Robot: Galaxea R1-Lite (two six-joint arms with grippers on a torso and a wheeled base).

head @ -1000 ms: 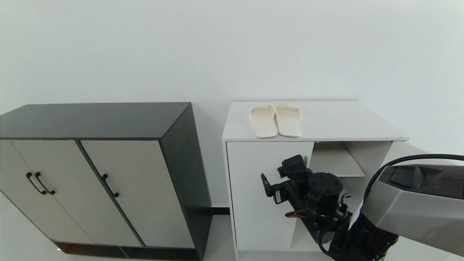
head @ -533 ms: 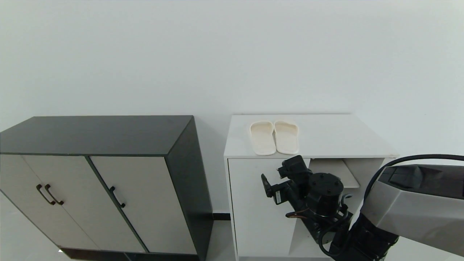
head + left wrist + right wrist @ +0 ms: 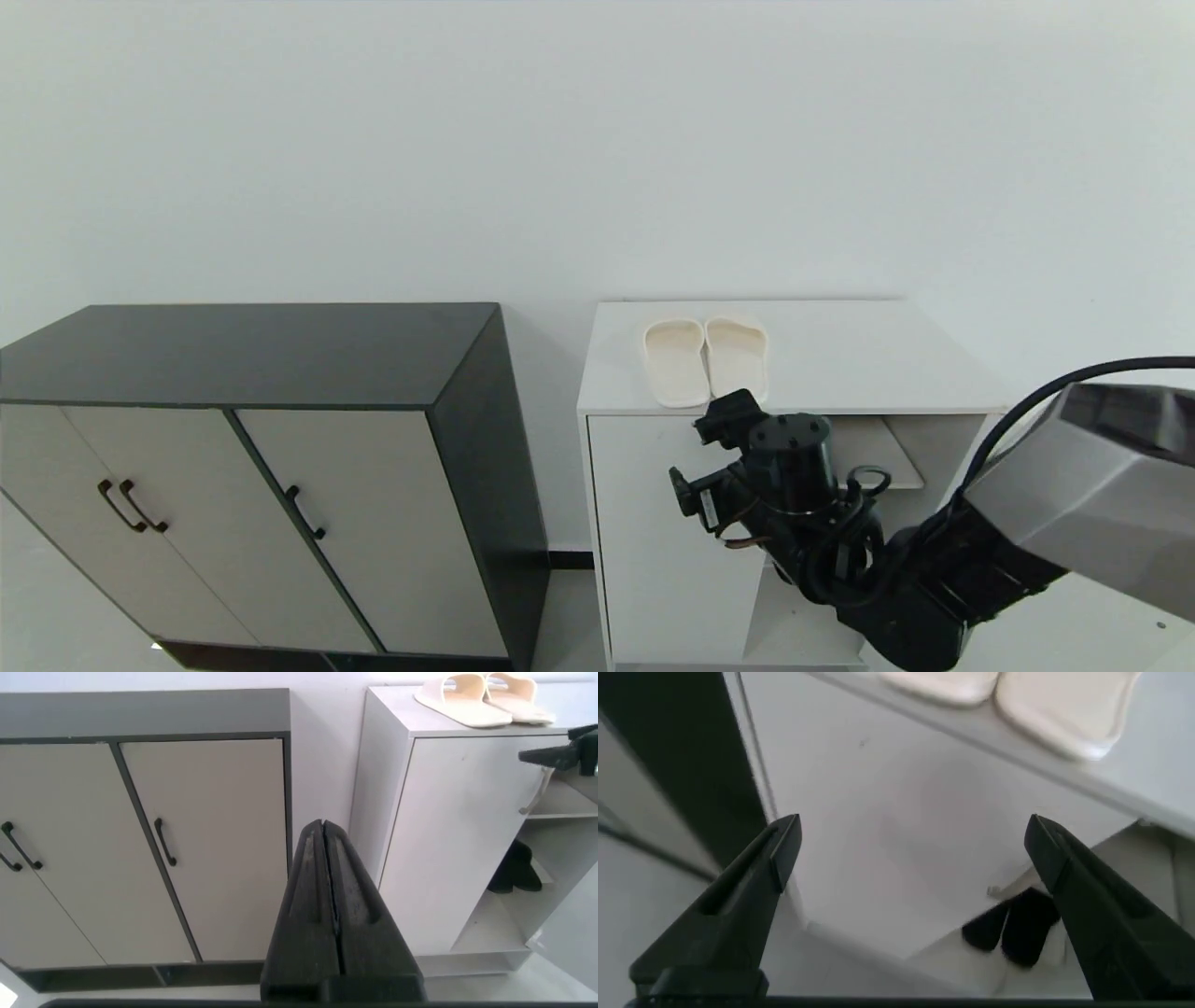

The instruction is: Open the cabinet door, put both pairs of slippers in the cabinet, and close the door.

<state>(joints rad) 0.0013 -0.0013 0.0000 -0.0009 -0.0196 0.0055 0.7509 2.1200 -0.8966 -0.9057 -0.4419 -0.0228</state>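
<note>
The right hand (image 3: 709, 453) hung in front of the white cabinet (image 3: 840, 355), close to the upper edge of its closed front panel (image 3: 644, 523). Just above and beyond the hand, a pair of cream slippers (image 3: 707, 359) lay side by side on the cabinet's top, near its front edge. To the hand's right, the cabinet stood open, with a pale shelf (image 3: 882, 457) showing inside. Well off to the hand's left stood a dark cabinet (image 3: 252, 350) with three pale doors, all closed, bearing dark handles (image 3: 305, 511). A plain white wall (image 3: 597, 140) rose behind both cabinets.
</note>
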